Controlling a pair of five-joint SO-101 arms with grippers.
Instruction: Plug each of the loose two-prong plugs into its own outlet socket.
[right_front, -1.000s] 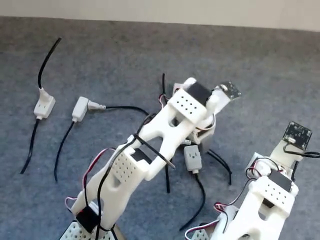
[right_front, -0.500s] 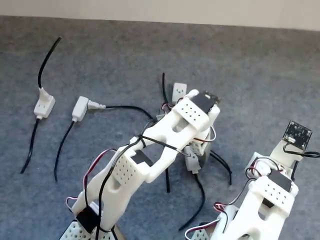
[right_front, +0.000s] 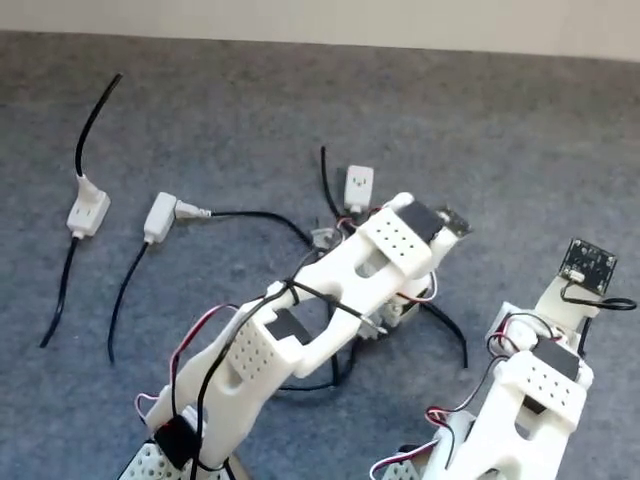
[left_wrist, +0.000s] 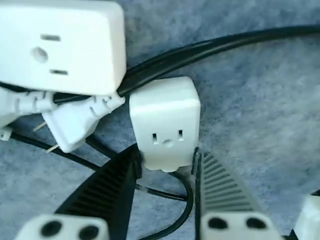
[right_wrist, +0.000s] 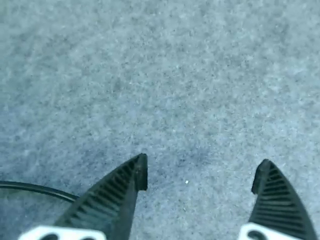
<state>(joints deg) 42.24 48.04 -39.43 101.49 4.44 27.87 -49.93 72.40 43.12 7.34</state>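
Left claw (left_wrist: 166, 155) lowered, clenching one socket (left_wrist: 165, 125) of two nearby; right claw (right_wrist: 202, 161) still open.

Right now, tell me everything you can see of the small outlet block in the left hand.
The small outlet block is white, boxy, plastic-looking, with rounded edges. Its face shows two slots with a round hole between them, all empty. The left hand grips its cord end between two black ribbed fingers. A black cable passes close behind it, over grey carpet.
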